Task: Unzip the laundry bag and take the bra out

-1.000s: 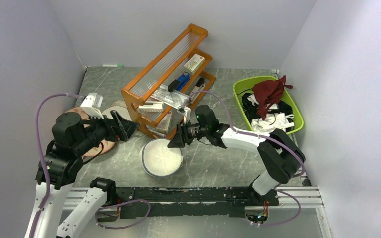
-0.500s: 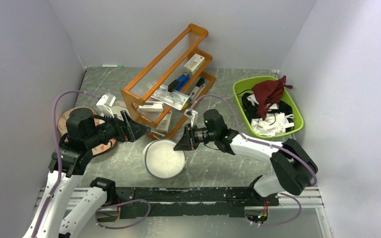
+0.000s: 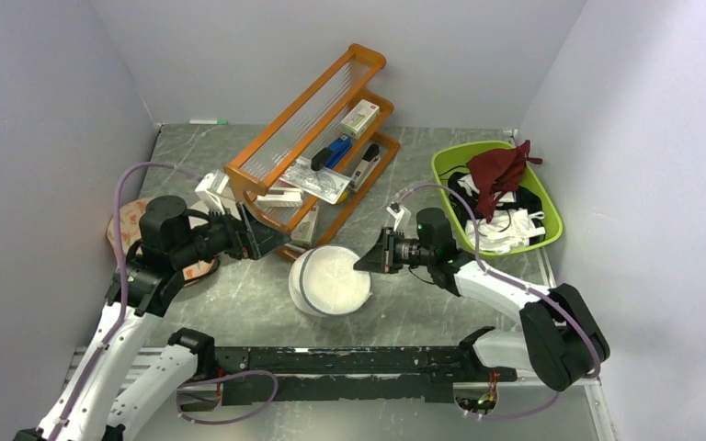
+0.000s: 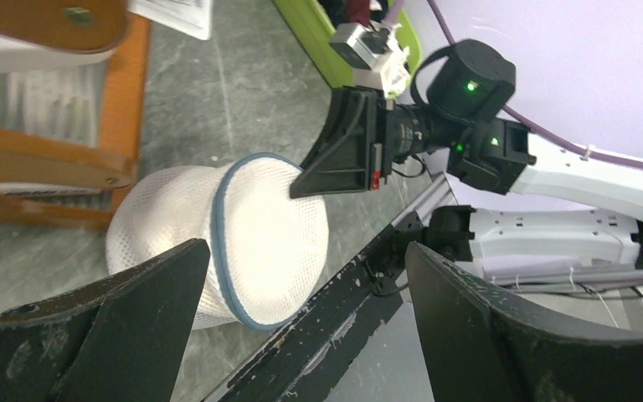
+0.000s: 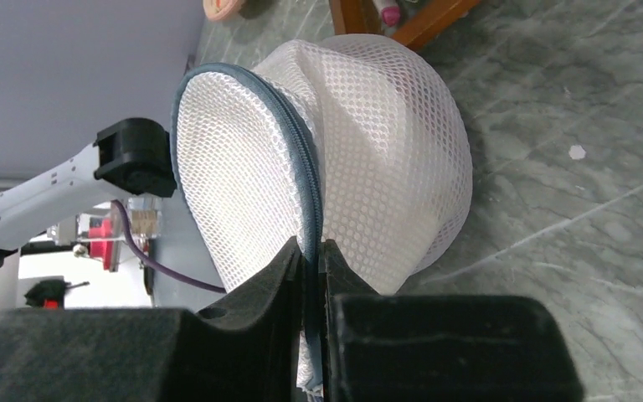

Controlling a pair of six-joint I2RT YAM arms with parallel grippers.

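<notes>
The laundry bag [image 3: 333, 281] is a round white mesh pod with a grey-blue zipper rim, tipped on its edge at the table's middle front. It also shows in the left wrist view [image 4: 247, 234] and the right wrist view [image 5: 360, 151]. My right gripper [image 3: 365, 261] is shut on the bag's zipper rim [image 5: 310, 243] at its right side and holds it tilted. My left gripper [image 3: 276, 242] is open and empty, left of the bag and just in front of the orange rack. The bra is hidden.
An orange rack [image 3: 317, 147] with small boxes and tools stands behind the bag. A green bin [image 3: 448, 165] with dark maroon, white and black clothes is at the right. A floral round pad [image 3: 130, 220] lies at the left under my left arm.
My right gripper has pulled the bag to the right and tipped it up on edge. My left gripper has moved right, toward the bag.
</notes>
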